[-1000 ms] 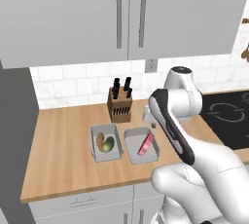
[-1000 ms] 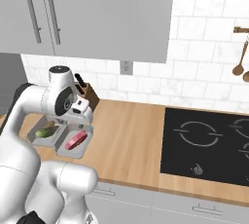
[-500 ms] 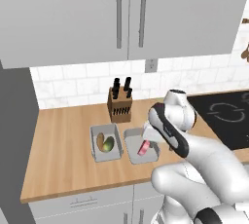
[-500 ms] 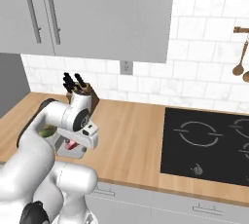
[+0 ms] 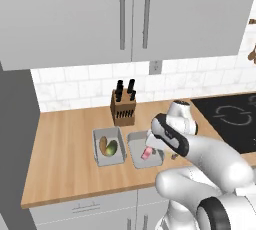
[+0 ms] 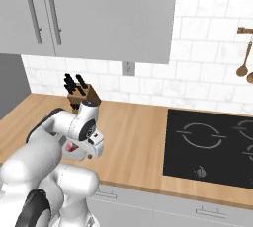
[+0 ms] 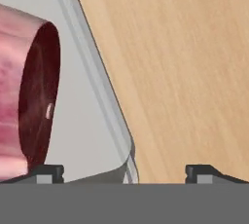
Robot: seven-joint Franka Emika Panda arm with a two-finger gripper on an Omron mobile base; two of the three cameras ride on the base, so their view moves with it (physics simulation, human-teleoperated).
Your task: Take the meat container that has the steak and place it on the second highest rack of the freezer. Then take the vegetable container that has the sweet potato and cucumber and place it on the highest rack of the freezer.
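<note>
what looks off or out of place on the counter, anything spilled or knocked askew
Nothing stands out. The vegetable container and the meat container sit flat, side by side on the wooden counter, each with its food inside and nothing spilled. The knife block stands upright behind them. The open pincer straddles the meat container's rim.

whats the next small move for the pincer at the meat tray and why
Probably lower a touch and close. In the hand view the open pincer straddles the meat container's rim near its corner, one fingertip inside beside the steak, the other over the counter. Nothing is gripped yet, so closing on the rim looks like the step before lifting.
</note>
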